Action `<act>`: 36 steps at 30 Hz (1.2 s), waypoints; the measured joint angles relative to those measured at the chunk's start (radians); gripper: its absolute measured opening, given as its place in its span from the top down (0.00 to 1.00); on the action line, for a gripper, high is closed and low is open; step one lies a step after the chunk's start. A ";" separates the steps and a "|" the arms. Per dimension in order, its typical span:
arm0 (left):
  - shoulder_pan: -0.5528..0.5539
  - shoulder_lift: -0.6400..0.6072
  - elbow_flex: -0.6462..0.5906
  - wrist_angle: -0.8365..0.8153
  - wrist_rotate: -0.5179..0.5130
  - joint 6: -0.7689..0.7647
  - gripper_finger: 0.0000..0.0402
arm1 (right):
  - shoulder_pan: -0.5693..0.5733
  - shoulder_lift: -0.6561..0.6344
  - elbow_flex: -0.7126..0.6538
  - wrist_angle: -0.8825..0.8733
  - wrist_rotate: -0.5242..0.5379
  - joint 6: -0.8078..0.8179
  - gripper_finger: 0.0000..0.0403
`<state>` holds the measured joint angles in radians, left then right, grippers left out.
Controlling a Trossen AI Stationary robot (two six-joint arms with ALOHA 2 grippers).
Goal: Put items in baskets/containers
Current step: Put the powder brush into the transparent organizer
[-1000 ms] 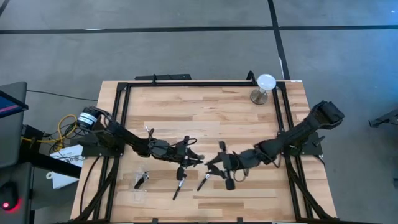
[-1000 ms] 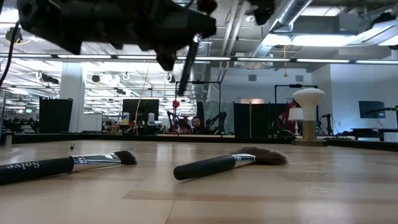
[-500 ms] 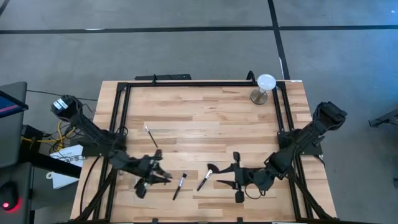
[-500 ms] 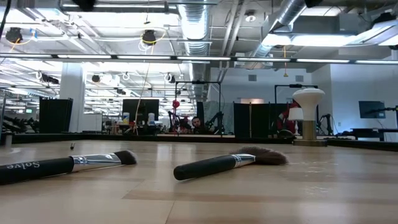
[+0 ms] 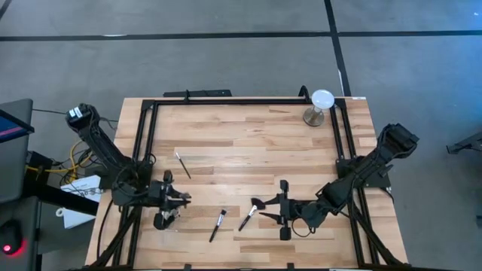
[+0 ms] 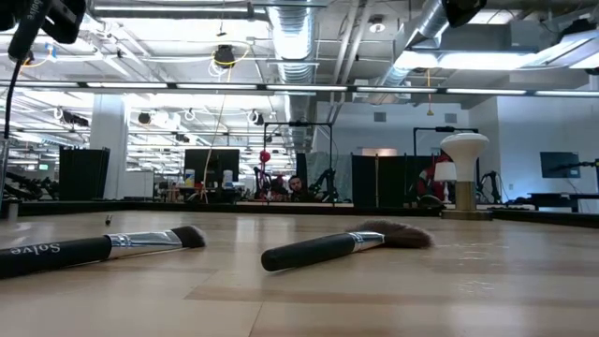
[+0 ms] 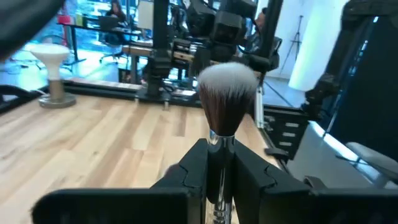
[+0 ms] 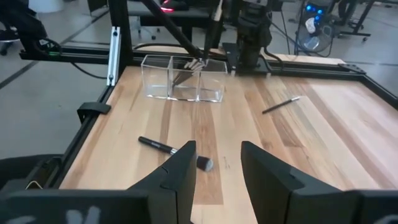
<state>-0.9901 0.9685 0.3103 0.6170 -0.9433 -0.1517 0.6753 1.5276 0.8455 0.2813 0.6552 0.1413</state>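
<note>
Left wrist view: left claw (image 7: 217, 180) pinches a brush (image 7: 225, 106), handle hidden. Right wrist view: right claw (image 8: 217, 163) gapes.

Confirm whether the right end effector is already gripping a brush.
No: in the right wrist view the right end effector stands open, with the nearest brush lying on the table ahead of its fingers.

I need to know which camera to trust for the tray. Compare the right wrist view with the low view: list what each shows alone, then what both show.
Right wrist view only: the clear tray with brushes inside, the left gripper above it, a thin brush lying apart, and the open right gripper.

Low view only: the white disc on its stand, a fan brush, and the room behind.

Both: the wooden table and a dark-handled brush lying on it.
</note>
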 joint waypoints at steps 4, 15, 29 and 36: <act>0.001 -0.022 -0.001 -0.012 -0.009 0.039 0.89 | 0.005 0.000 0.000 -0.007 -0.001 0.004 0.71; -0.047 -0.028 -0.001 -0.290 -0.089 -0.104 0.88 | 0.014 0.000 -0.001 -0.017 -0.003 0.017 0.71; -0.105 -0.154 0.000 -0.562 -0.148 -0.290 0.89 | 0.018 0.000 -0.001 -0.019 -0.003 0.024 0.71; -0.136 -0.175 0.000 -0.615 -0.147 -0.348 0.89 | 0.018 0.000 -0.001 -0.019 -0.003 0.025 0.71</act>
<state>-1.1261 0.7933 0.3107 0.0024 -1.0904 -0.4997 0.6933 1.5276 0.8448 0.2619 0.6522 0.1659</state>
